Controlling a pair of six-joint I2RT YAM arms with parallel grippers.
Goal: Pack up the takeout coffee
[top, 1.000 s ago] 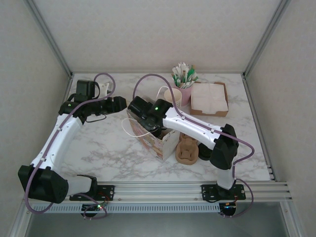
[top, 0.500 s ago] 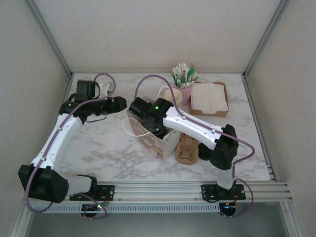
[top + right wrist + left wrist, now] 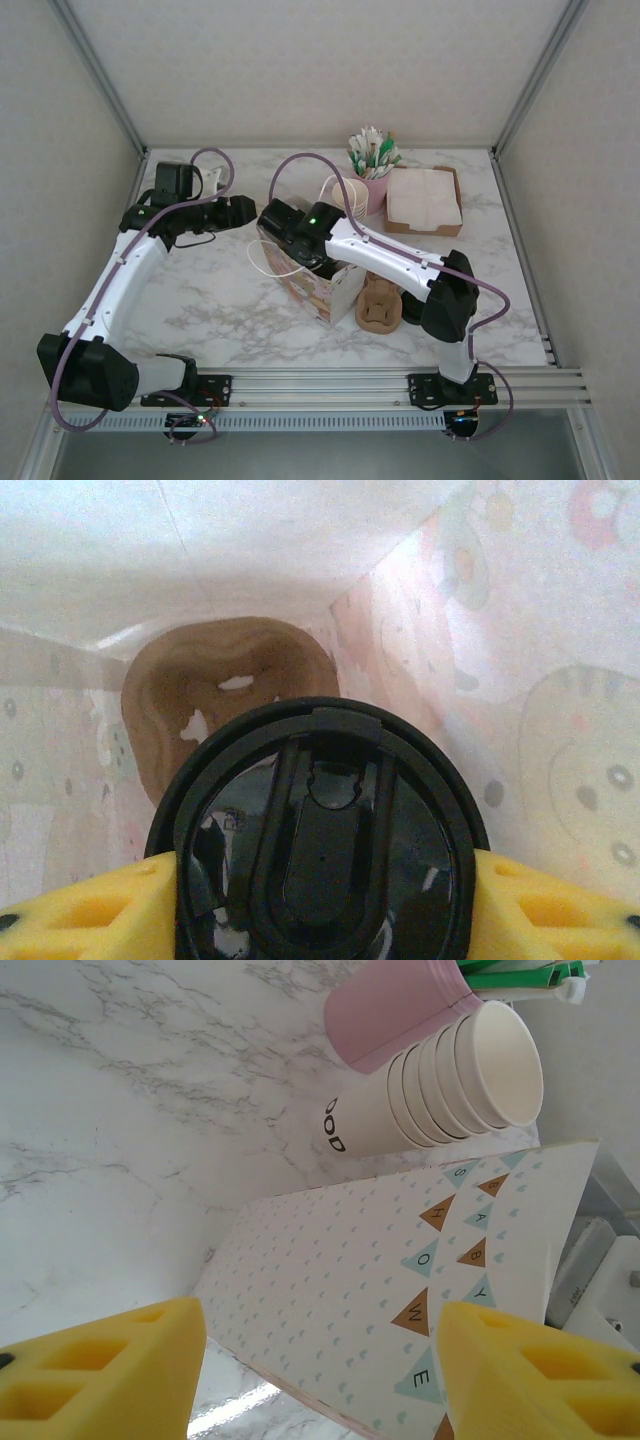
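Holding the takeout coffee (image 3: 318,825) upright inside the paper bag (image 3: 520,620), with the carrier below it.
My right gripper (image 3: 320,905) is closed on the cup, one yellow pad on each side of its black lid, and the cup's long axis is vertical. Below the lid and a little beyond it, the brown pulp carrier (image 3: 175,695) lies on the bag's floor. I judge its pocket sits slightly off from the cup, so a small shift comes before the descent. The bag walls crowd in and could snag. My left gripper (image 3: 320,1360) hangs wide open and empty beside the bag's outer face. Beyond it stand a stack of cups (image 3: 440,1090) and a pink cup (image 3: 390,1005).
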